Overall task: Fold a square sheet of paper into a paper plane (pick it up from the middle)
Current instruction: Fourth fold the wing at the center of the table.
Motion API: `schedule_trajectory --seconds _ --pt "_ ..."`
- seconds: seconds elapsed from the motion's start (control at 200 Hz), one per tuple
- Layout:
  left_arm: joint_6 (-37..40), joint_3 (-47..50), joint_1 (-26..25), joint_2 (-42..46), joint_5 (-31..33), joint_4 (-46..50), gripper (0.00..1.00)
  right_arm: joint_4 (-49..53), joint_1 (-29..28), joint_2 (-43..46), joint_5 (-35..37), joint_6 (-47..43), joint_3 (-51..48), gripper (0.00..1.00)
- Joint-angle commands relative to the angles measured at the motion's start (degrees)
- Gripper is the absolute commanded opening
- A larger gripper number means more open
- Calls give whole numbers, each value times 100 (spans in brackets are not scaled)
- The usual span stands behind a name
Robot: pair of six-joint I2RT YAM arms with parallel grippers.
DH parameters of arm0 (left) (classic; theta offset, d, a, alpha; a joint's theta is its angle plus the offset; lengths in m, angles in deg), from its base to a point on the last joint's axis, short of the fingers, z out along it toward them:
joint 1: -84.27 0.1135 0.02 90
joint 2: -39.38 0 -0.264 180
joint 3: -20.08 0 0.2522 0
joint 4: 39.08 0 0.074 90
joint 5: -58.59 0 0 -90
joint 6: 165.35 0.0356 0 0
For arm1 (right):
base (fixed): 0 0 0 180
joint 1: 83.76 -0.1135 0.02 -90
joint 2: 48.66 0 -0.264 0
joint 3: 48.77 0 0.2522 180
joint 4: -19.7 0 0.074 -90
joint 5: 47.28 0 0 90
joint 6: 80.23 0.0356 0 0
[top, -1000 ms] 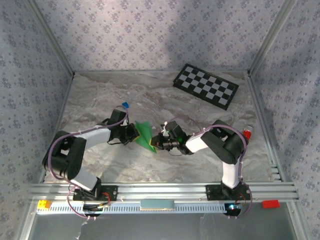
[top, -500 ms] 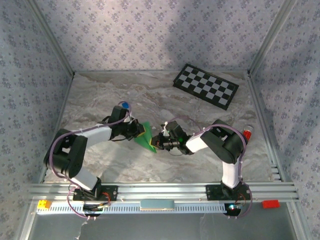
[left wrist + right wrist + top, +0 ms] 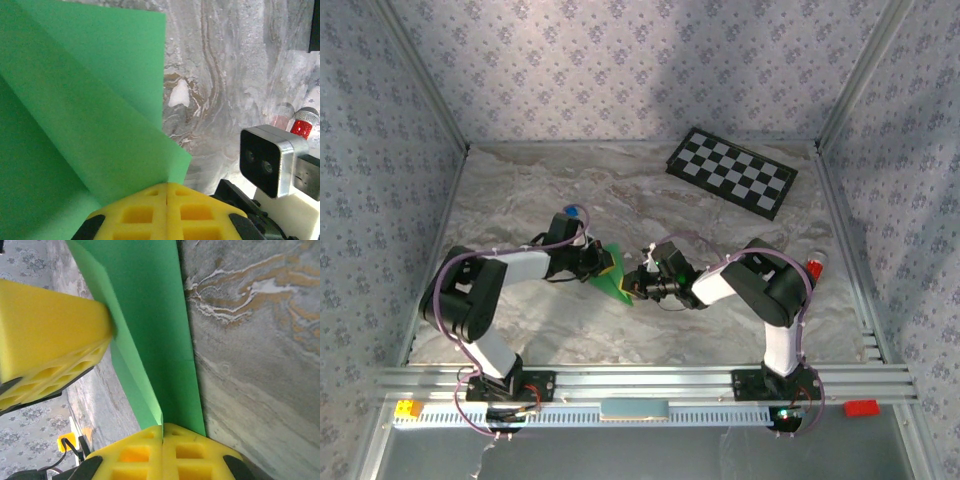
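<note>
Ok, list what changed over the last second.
The left gripper slid right, closer to the right gripper, so less of the green paper shows between them from above. Both grippers stayed shut, only the right one holding the paper. The right gripper and the checkerboard kept their places.

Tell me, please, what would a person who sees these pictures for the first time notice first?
The bright green paper, folded and creased, stands out at the middle of the marbled table. The left hand presses against it and the right hand grips it, from opposite sides. A black-and-white checkerboard lies at the far right.
</note>
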Motion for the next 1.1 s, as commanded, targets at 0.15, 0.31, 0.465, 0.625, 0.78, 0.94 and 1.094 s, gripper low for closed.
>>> schedule_trajectory --seconds 0.15,0.31,0.465,0.625,0.78,0.94,1.094 --pt "-48 -173 -29 -235 139 -131 5 519 2 -290 93 48 -37 0" --pt "-31 -219 -29 -299 160 -104 5 553 3 -296 93 39 -22 0" --pt "-22 -218 -29 -324 195 -85 5 588 11 -313 71 39 6 0" --pt "5 -230 -23 -350 217 -52 4 602 15 -314 66 37 2 0" --pt "61 -231 -24 -406 240 0 4 637 10 -309 66 31 8 0" --pt "115 -260 -28 -482 256 55 4 646 7 -308 66 32 7 0" --pt "127 -261 -26 -543 275 88 4 666 11 -282 67 38 8 0"
